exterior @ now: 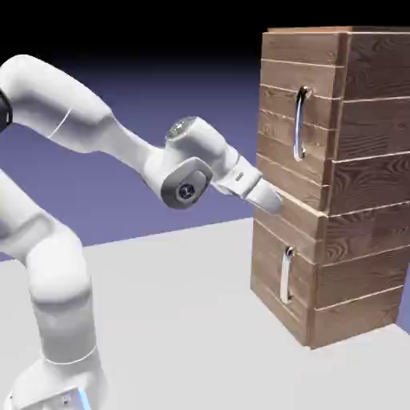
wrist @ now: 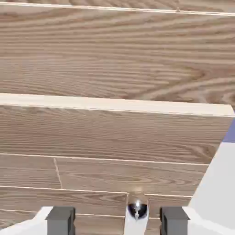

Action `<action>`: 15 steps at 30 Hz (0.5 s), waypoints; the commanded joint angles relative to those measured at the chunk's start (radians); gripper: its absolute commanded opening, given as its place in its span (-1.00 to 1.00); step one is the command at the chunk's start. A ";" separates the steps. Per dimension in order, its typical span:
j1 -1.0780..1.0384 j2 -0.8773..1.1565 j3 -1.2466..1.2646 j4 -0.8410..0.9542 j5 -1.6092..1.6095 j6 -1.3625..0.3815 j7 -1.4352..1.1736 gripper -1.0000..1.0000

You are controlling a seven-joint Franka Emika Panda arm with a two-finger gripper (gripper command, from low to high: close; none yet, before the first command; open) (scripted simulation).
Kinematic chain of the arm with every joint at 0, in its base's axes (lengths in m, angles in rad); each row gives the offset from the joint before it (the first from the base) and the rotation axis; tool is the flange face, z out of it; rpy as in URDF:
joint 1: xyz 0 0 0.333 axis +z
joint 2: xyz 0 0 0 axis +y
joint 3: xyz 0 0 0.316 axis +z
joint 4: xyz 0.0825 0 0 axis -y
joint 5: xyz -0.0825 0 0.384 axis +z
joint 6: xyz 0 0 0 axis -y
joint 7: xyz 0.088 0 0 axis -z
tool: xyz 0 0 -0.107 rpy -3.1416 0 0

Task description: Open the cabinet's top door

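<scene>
The cabinet (exterior: 364,184) of brown wood planks stands at the exterior view's right. Its top door (exterior: 280,120) carries a long curved silver handle (exterior: 300,124). The shorter lower door (exterior: 268,272) has a smaller handle (exterior: 286,275). My gripper (exterior: 275,202) sits against the cabinet front at the seam between the two doors, below the long handle and apart from it. In the hand view wood planks (wrist: 114,55) fill the picture. The gripper (wrist: 117,222) is open, and a rounded silver handle end (wrist: 137,209) shows low between the fingertips (wrist: 61,220), untouched.
The grey table (exterior: 176,320) runs under the arm and the cabinet. In the hand view a strip of table (wrist: 215,193) and a bit of blue backdrop (wrist: 229,131) show at the right edge, and a pale ledge (wrist: 114,104) crosses the wood.
</scene>
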 commanded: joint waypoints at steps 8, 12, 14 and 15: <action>0.096 -0.041 -0.097 0.052 -0.348 -0.016 0.284 0.00; 0.144 -0.061 -0.146 0.078 -0.522 -0.024 0.425 0.00; 0.167 -0.071 -0.170 0.091 -0.609 -0.029 0.496 0.00; 0.179 -0.076 -0.182 0.098 -0.652 -0.031 0.532 0.00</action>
